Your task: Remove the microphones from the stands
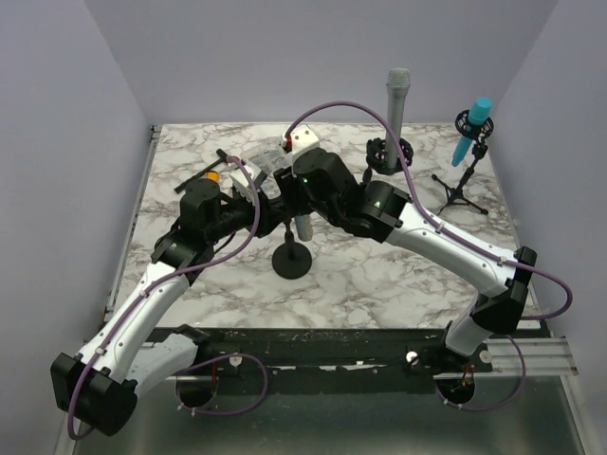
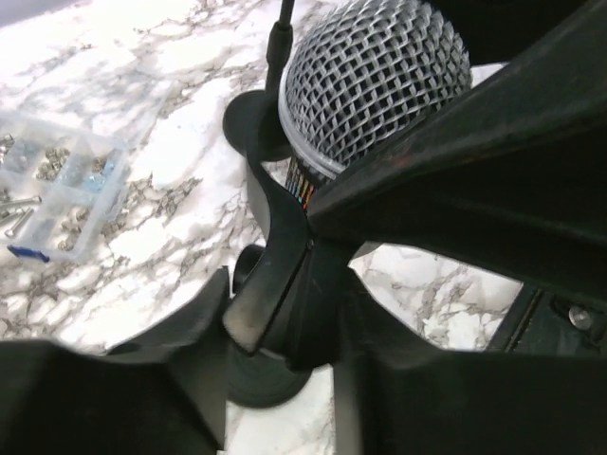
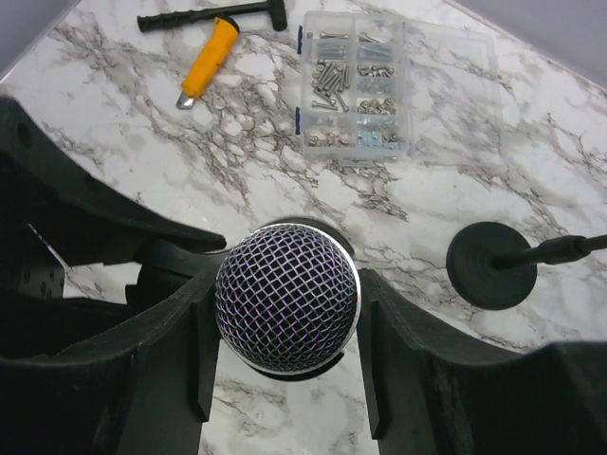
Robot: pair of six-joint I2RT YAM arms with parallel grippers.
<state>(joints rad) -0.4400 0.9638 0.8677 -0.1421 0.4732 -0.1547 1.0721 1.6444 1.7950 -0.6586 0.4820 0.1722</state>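
Where your two arms meet over the marble table (image 1: 379,275), the stand (image 1: 291,263) rests on its round black base closest to you, near the table's middle. Your left gripper (image 2: 285,318) has its jaws drawn in on the stand's black clip (image 2: 275,275), just under the microphone (image 3: 287,308). Your right gripper (image 3: 287,327) pinches the microphone, one finger on each side below its mesh head, and the microphone sits in the clip. Beyond, toward the far left, you have a clear parts box (image 3: 356,85), an orange-handled utility knife and a black tool (image 3: 209,16) lying on the marble. Farthest off on the right, a grey microphone (image 1: 396,100) stands upright, and a blue microphone (image 1: 472,128) tilts on a tripod (image 1: 460,194).
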